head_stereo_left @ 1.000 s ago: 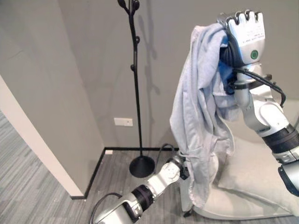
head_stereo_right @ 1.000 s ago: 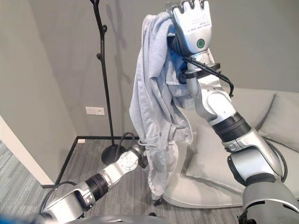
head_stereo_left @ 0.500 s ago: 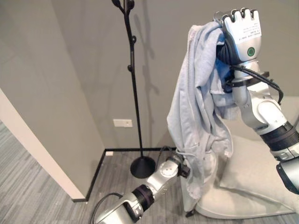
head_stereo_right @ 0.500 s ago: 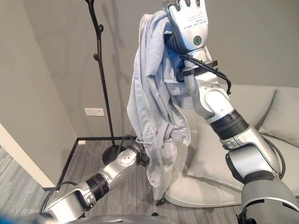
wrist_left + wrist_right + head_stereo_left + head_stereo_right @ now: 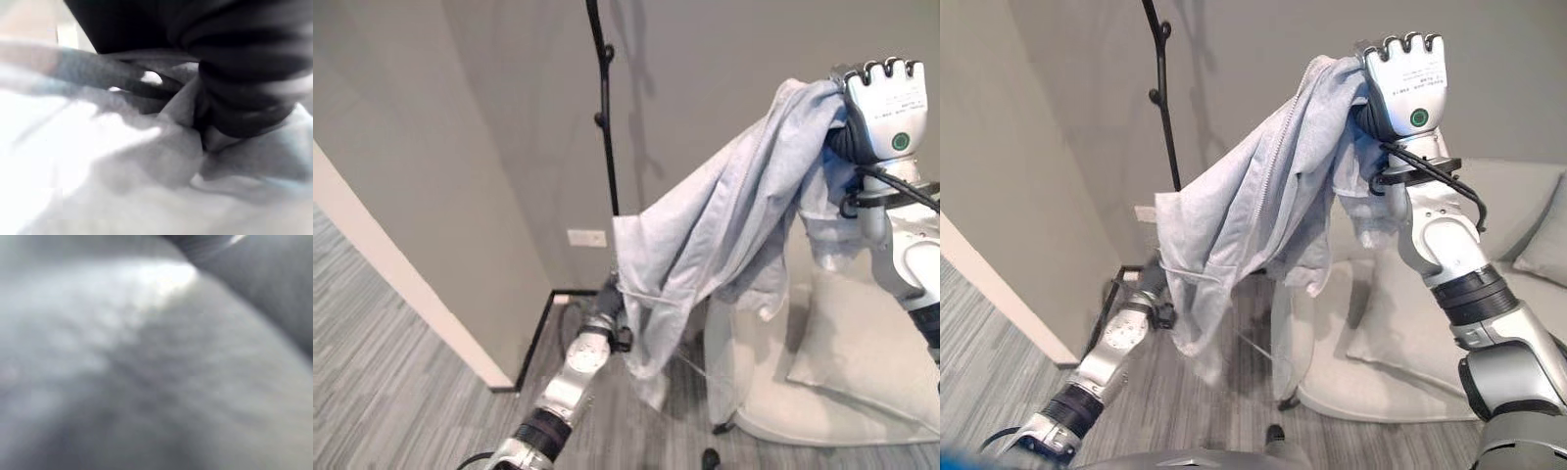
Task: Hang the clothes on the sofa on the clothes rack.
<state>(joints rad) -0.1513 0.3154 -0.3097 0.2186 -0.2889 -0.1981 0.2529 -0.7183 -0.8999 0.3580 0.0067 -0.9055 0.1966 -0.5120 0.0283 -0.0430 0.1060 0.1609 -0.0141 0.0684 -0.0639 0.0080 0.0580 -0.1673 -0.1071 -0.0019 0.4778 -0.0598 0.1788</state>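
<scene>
Jacket: pale grey zip garment, off the sofa, strung in the air between the two hands.
Right hand: raised high, fingers curled over the collar end and clamped on it (back of hand faces the camera).
Left hand: low, at the hem corner; its wrist view shows cloth bunched against the dark cover, fingers hidden in the folds, but closed on the hem.
Long axis: slopes from the right hand down toward the left hand, zip line running along it.
Rack: thin black pole with pegs, upright against the wall behind the jacket's lower half; top hooks out of frame.
Nearer hand: left sits just beside the pole, right well apart from it.
Sofa: pale cushions under the right arm.
Next move (judgement): collar end must travel leftward and upward to a peg.
</scene>
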